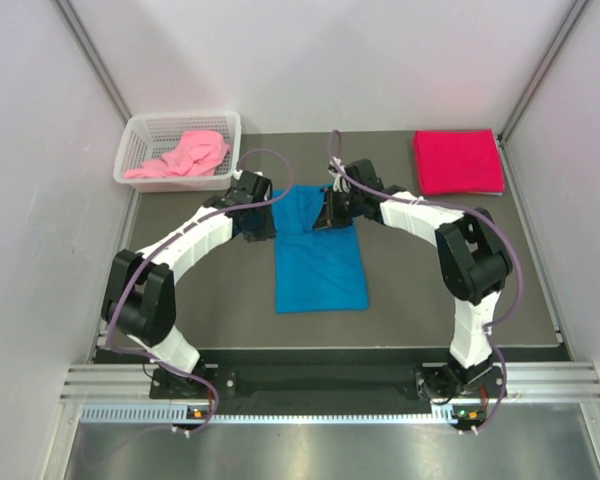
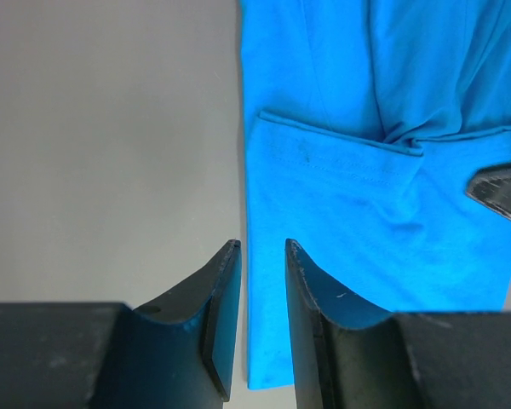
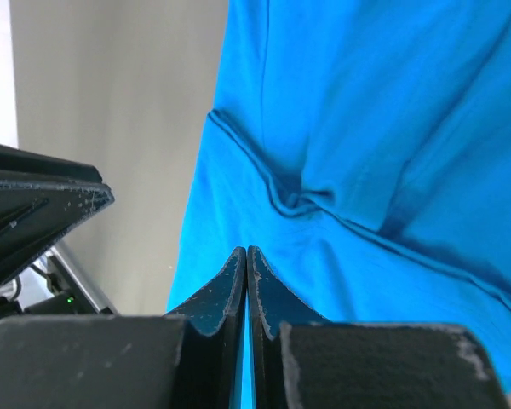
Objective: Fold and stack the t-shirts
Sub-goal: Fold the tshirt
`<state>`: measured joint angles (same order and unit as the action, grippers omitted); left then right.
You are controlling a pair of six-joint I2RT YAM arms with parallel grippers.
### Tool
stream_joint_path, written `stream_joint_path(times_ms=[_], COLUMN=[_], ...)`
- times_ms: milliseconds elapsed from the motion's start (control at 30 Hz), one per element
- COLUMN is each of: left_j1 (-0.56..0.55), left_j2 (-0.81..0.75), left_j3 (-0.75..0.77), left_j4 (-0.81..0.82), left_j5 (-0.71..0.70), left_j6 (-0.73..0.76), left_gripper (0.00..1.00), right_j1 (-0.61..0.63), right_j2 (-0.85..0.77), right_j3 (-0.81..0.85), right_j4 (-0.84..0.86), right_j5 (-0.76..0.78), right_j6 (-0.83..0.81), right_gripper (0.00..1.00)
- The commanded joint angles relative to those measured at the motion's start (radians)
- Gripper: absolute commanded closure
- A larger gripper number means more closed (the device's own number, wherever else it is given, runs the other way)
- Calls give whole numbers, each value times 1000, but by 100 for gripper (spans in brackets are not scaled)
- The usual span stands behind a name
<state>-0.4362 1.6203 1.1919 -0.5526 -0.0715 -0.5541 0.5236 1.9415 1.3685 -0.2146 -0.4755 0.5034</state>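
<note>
The blue t-shirt (image 1: 320,265) is partly folded on the middle of the bench (image 1: 410,290). The left claw (image 2: 262,247) is held partly open at its edge, and the right claw (image 3: 246,251) is closed over the cloth. The red t-shirt (image 1: 458,162) is folded at the far right, and the pink t-shirt (image 1: 185,155) is piled in the basket (image 1: 128,150).

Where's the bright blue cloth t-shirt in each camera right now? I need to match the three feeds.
Top external: the bright blue cloth t-shirt lies partly folded mid-table, its far end under the two wrists.
Left wrist: it fills the right half of the picture.
Right wrist: it fills the right side, top to bottom.
Shared landmark: the grey tabletop, bare along the shirt's left edge in every picture.
</note>
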Motion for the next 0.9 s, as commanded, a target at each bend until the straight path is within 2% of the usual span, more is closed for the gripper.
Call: stream_joint_path(times_ms=[0,267,433,533,667,800,867], left_j1=[5,4,4,2,2,2,2], left_j2=[-11,-22,-94,-129,-191,-258,-296], left_j3=[9,-51,-109,-132,-211,-316,-380], left_j4=[5,-12,-47,-73,-50,5,43], left_j5=[19,56,26,54,171,269,317], left_j6=[10,0,26,43,28,-10,-26], left_gripper=[67,67,65,64,62,57,56], right_j1=[10,4,-1,-4,-2,1,0], right_j2=[52,194,177,134,36,-70,-137], right_j3=[27,78,102,118,100,23,-17], right_j4=[61,72,24,-2,-34,-83,-118], right_j5=[-38,-23,6,24,57,78,116], right_j6=[15,-5,-32,-39,-8,9,21], right_gripper=[100,100,100,99,93,75,70])
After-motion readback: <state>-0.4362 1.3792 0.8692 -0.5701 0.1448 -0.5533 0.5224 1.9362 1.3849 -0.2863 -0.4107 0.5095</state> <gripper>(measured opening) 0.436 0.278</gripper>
